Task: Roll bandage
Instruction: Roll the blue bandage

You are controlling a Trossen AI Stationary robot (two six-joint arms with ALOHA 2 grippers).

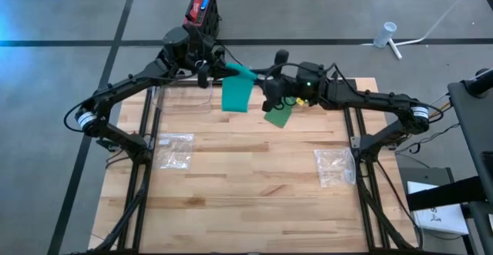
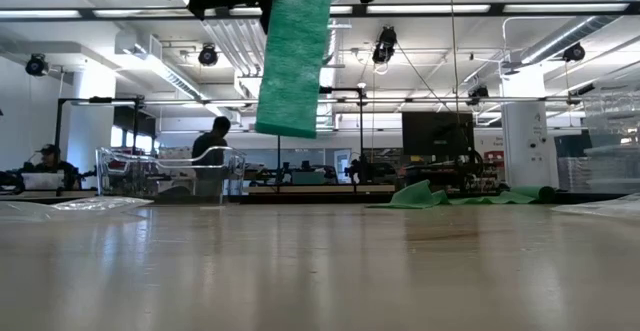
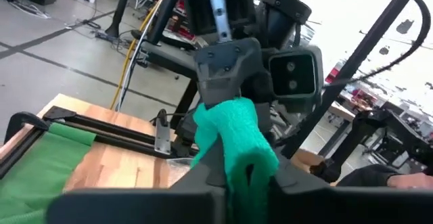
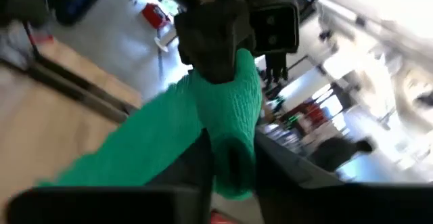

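Green bandage (image 1: 237, 93) hangs unrolled above the table's far edge.

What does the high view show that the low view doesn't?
High only: both arms whole, the left gripper and right gripper meeting over the far edge of the table, the green bandage strung between them, two clear plastic bags on the wood, and a red-and-black device on the floor.
Low only: the room behind, a person there, and how high the bandage's loose end hangs above the tabletop.
Both: the hanging bandage and the second green piece lying on the table.
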